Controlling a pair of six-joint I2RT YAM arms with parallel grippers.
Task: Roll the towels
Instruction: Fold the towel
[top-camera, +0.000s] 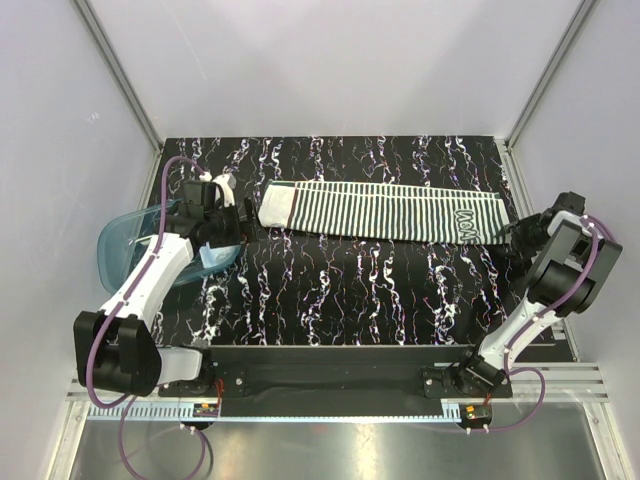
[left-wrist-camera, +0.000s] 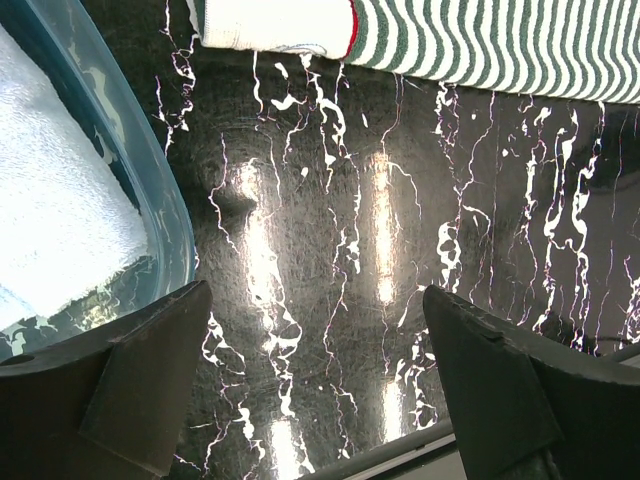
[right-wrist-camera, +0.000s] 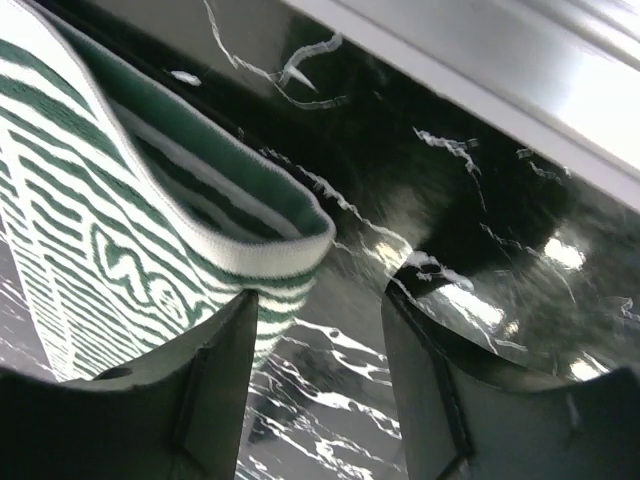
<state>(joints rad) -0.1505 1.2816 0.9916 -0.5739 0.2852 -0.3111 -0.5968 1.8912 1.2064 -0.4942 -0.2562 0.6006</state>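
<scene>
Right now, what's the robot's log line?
striped green-and-white cloth towel: laid out, unrolled | left jaws: open, empty | right jaws: open at towel's end

White link shells on the left arm (top-camera: 150, 275) and right arm (top-camera: 515, 335), joined by bulky black joint housings; thin purple cables (top-camera: 172, 175) in loops along both; flat black bases (top-camera: 455, 378) with small orange marks just beneath; left pincer (left-wrist-camera: 318, 295) and right pincer (right-wrist-camera: 320, 295) in matte black, fingers broad, flat-faced, wedge-shaped, faintly scuffed; small round hole near one finger's root.
</scene>
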